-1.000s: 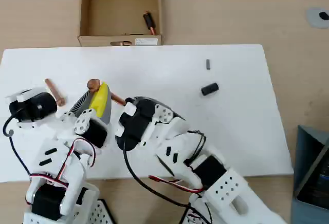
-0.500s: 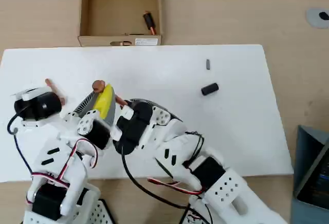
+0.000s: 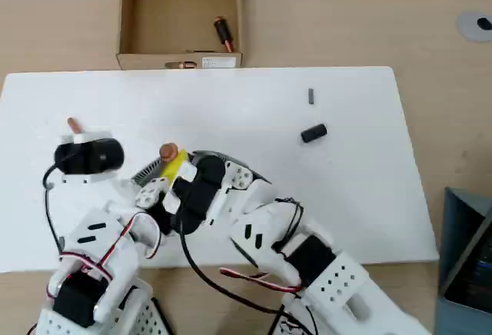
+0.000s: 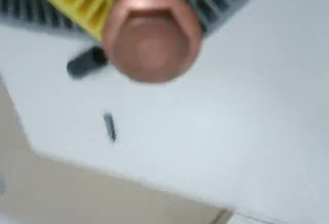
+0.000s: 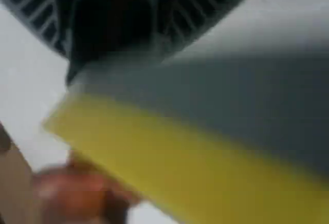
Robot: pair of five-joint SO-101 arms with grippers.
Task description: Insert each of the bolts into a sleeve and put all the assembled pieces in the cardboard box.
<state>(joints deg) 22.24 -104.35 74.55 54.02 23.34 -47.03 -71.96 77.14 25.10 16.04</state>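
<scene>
Grips a copper bolt (image 4: 151, 39) in the left gripper (image 3: 171, 160), jaws closed on the shank, round head poking out past the yellow jaw. Hangs over the near-left part of the white board (image 3: 346, 212). Meets the right gripper (image 3: 187, 170) there, tip to tip, just beside the bolt. Clamps what looks like a dark sleeve (image 5: 114, 13) between the right jaws, blurred in the right wrist view, with the yellow jaw and the copper head just past it. Cannot tell whether bolt and dark sleeve touch.

Has a second bolt (image 3: 74, 124) on the board's left side, partly hidden behind the left arm's motor. Has a loose sleeve (image 3: 313, 133) lying on its side toward the board's far right, well apart from both grippers, and a small dark pin (image 3: 310, 96) near it, closer to the far edge.

Beyond the board, on the wooden worktop (image 3: 430, 43): the cardboard box (image 3: 127, 20), open on top. Holds one assembled piece (image 3: 223, 34) by its right wall. Shows a copper piece (image 3: 181, 64) at the front wall; cannot tell whether on the rim or against it.
</scene>
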